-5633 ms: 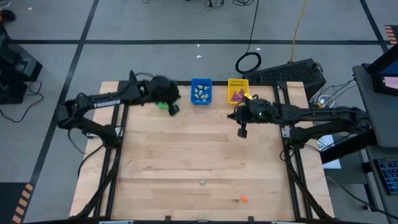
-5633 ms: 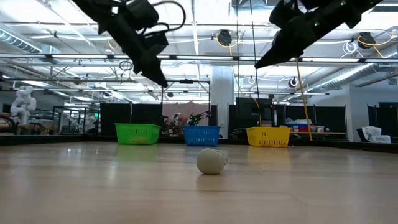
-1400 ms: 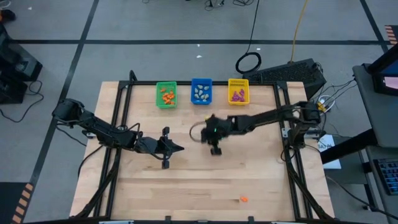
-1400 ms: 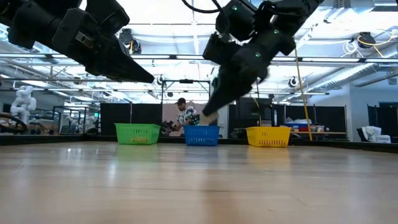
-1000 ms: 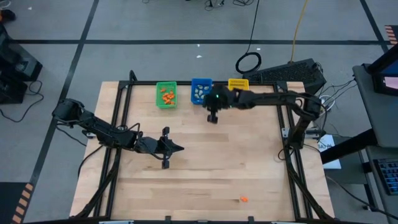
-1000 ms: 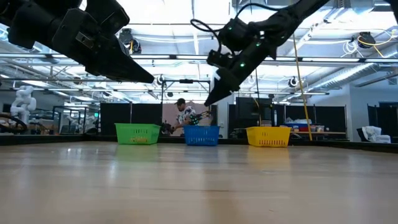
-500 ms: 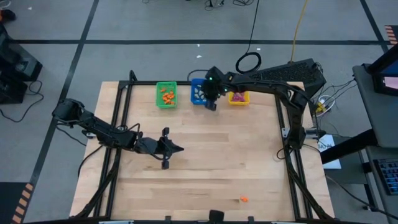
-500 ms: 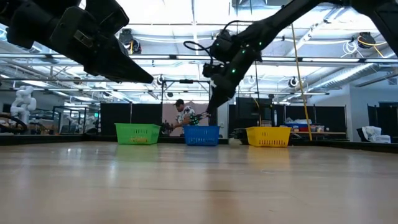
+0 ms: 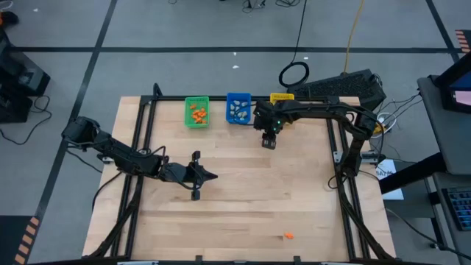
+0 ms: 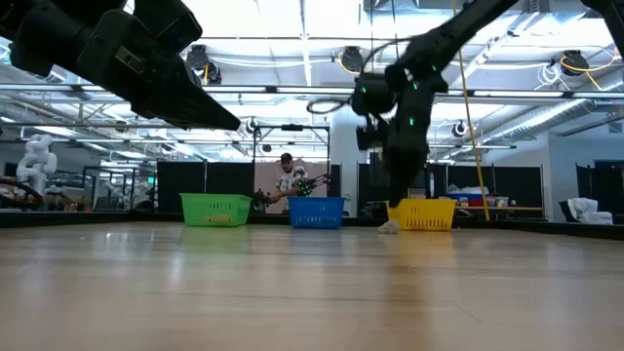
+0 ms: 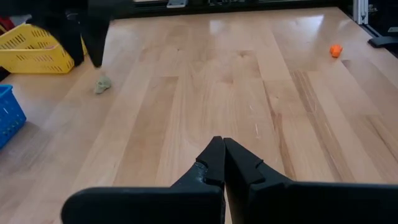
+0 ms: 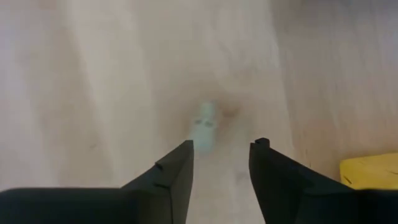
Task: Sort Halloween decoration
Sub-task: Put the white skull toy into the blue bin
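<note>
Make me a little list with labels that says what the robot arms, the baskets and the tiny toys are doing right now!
left gripper: shut, holds nothing, waits over the table's middle-left
right gripper: open, right above the pale trinket, beside the yellow bin
pale trinket: lies on the table, outside every bin
orange trinket: alone near the table's front edge
green bin: orange trinkets inside
blue bin: pale trinkets inside
yellow bin: partly hidden under the right arm in the high view
</note>
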`<state>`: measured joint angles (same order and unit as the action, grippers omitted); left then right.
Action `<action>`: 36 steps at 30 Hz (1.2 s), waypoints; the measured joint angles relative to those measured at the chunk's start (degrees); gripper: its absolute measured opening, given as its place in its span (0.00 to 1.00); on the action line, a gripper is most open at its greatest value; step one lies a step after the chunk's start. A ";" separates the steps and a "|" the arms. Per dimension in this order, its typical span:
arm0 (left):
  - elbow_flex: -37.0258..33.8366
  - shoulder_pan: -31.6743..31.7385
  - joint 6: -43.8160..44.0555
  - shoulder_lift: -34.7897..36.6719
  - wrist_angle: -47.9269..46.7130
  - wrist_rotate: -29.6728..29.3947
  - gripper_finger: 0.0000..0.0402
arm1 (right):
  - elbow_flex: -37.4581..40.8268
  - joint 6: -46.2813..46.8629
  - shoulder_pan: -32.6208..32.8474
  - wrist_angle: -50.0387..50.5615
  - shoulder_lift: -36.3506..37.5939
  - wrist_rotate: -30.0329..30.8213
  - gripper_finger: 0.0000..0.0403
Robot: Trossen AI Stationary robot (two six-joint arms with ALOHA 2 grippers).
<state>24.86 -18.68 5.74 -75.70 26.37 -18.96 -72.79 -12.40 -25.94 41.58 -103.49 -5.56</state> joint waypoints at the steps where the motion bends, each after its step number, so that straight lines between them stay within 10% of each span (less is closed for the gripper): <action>1: 0.00 0.00 -0.02 0.00 0.02 0.00 0.00 | 1.68 0.92 -0.03 -2.51 -0.03 0.74 0.36; 36: 0.00 0.00 0.59 0.00 0.09 0.02 0.00 | 6.94 -1.15 5.82 -12.90 -0.75 -4.21 0.38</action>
<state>24.86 -18.68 6.33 -75.70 26.46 -18.94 -65.84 -13.55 -20.12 28.68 -104.24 -9.77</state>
